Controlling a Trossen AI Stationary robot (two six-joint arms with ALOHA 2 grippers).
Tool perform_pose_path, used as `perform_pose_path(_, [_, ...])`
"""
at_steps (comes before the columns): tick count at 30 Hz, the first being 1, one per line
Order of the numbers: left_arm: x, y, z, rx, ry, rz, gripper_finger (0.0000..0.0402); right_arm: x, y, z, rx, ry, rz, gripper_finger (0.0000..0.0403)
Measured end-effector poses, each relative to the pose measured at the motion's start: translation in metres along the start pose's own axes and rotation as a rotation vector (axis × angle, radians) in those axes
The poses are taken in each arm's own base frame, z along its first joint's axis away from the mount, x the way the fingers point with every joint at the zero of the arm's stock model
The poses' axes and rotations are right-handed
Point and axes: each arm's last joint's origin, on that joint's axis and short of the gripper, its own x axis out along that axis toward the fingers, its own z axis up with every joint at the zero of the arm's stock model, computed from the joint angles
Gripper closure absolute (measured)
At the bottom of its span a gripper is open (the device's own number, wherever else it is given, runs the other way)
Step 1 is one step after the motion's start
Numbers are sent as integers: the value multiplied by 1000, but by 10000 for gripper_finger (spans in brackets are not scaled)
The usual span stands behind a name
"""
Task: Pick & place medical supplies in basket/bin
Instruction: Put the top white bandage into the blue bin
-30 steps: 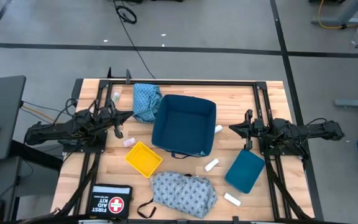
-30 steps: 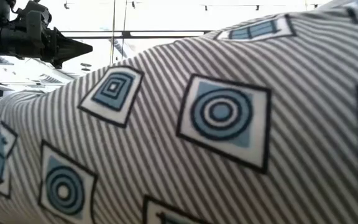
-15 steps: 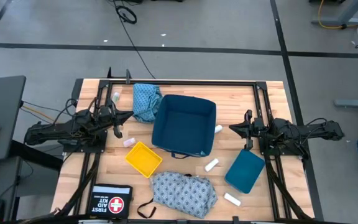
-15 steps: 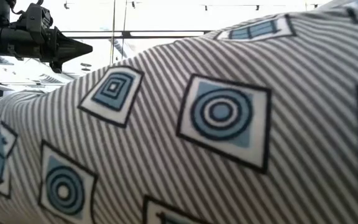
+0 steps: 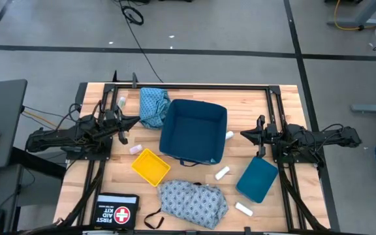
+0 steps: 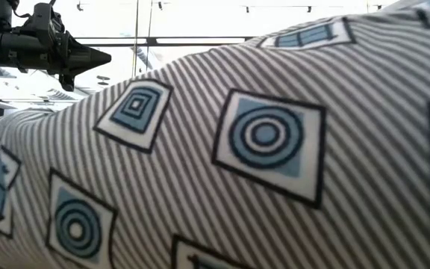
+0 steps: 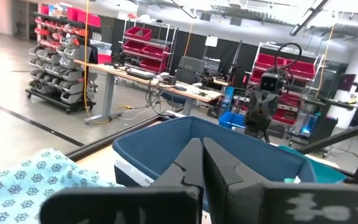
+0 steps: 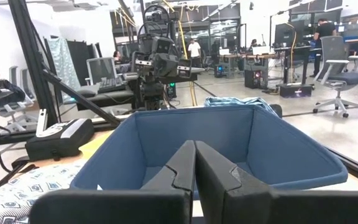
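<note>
From above, a deep navy fabric bin [image 5: 193, 132] is sitting at the middle of the wooden table [image 5: 286, 98]. The left gripper [image 5: 133, 121] is hovering at the bin's left, its fingers pressed together and holding nothing, its tip just beside a crumpled teal-blue patterned cloth [image 5: 153, 106] lying against the bin's far-left corner. A small white roll [image 5: 121, 102] and a pale packet [image 5: 136, 149] are lying near that arm. The right gripper [image 5: 245, 135] is waiting at the bin's right, closed and empty too, with a white cylinder roll [image 5: 229, 135] lying between its tip and the bin wall. Nearer the front edge are lying a yellow tray [image 5: 151, 166], a teal lid [image 5: 257, 179], two more white rolls [image 5: 222, 173] [image 5: 243, 209], a grey-blue patterned garment with a dark strap [image 5: 193, 202] and a black pouch [image 5: 116, 210] reading "FIRST AID KIT" beside a white cross on red.

At table height, that striped, square-patterned garment [image 6: 260, 157] is filling nearly the whole picture — one gripper [image 6: 99, 57] is showing at the upper left.

The left wrist camera is looking past shut fingers [image 7: 219, 165] at the bin [image 7: 160, 149], the teal cloth [image 7: 36, 180] off to one side.

The right wrist camera is showing closed fingers [image 8: 179, 165] facing the bin [image 8: 197, 134], with the garment [image 8: 17, 190] and the pouch [image 8: 58, 140] off to the left.
</note>
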Motion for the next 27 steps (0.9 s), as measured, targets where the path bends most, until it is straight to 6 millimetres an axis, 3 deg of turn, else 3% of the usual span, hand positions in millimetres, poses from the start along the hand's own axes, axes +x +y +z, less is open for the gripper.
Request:
perform_pose_path(5, [0,1,0,-28,-4,30,402,0,-1,0,0,-1,-26,382])
perform_pose_path(12, [0,-3,-1,49,24,-110,402,0,-2,-2,-6,21,-59,382])
perform_pose_path(20, [1,-5,-5,-69,80,-156,401,1,-2,-8,-56,82,-61,381])
perform_pose_path(23, [2,-5,-7,-76,93,-153,394,4,-2,-11,-59,117,-63,357])
perform_pose_path(27, [5,-6,-10,-68,129,-158,352,8,-1,-12,-53,187,-102,275])
